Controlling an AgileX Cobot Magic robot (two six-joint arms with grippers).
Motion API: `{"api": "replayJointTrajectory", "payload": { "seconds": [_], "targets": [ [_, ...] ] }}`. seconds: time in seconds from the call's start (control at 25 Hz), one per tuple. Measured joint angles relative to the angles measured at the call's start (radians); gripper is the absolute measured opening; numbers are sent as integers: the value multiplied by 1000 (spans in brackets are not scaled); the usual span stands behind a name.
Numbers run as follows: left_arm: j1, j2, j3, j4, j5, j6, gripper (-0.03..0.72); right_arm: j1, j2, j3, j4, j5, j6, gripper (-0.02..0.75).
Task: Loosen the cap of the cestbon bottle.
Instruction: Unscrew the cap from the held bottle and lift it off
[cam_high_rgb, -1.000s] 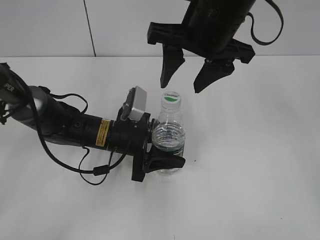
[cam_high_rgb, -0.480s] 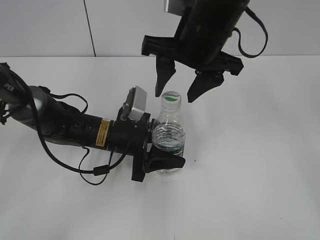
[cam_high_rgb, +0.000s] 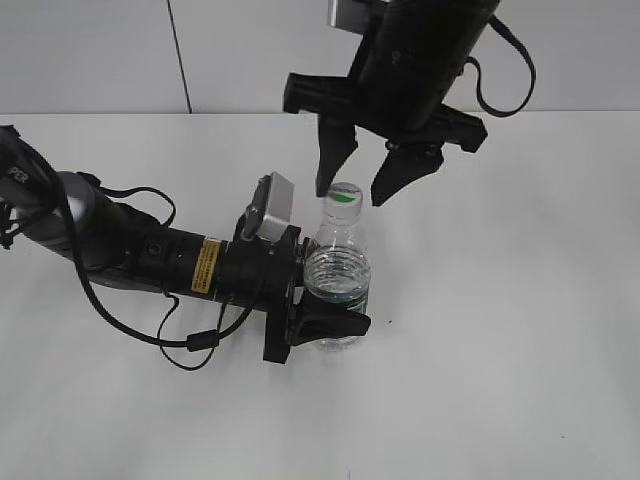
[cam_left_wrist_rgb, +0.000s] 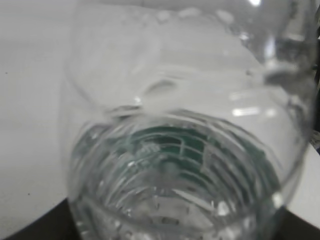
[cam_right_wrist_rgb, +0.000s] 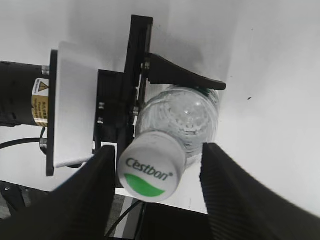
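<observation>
Dropping lower now, right tool (cam_high_rgb: 355, 192) spread apart, straddling the cap (cam_high_rgb: 344, 196). Left tool (cam_high_rgb: 322, 298) clamping the cestbon bottle (cam_high_rgb: 338, 270) upright on the desk (cam_high_rgb: 520, 300). Looking light, slippery, squashy; better gripping that stiff cap rim.

Lab (bare white table (cam_high_rgb: 520, 330), wall (cam_high_rgb: 90, 50))

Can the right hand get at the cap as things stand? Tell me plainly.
Probably yes. The right hand is open with its fingers either side of the cap, nothing between them. The left hand grips the cestbon bottle lower down, clear of the cap.
</observation>
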Motion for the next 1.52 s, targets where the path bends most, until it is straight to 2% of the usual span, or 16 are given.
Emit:
{"api": "replayJointTrajectory", "payload": {
  "seconds": [0.88, 1.0, 1.12, 1.52],
  "targets": [
    [0, 0, 0, 0, 0, 0, 406, 23, 17, 0, 3, 11, -26, 409],
    [0, 0, 0, 0, 0, 0, 406, 23, 17, 0, 0, 20, -26, 379],
    [0, 0, 0, 0, 0, 0, 406, 23, 18, -9, -9, 37, -26, 315],
    [0, -1, 0, -13, -16, 0, 406, 24, 25, -50, -32, 81, -83, 307]
  ]
}}
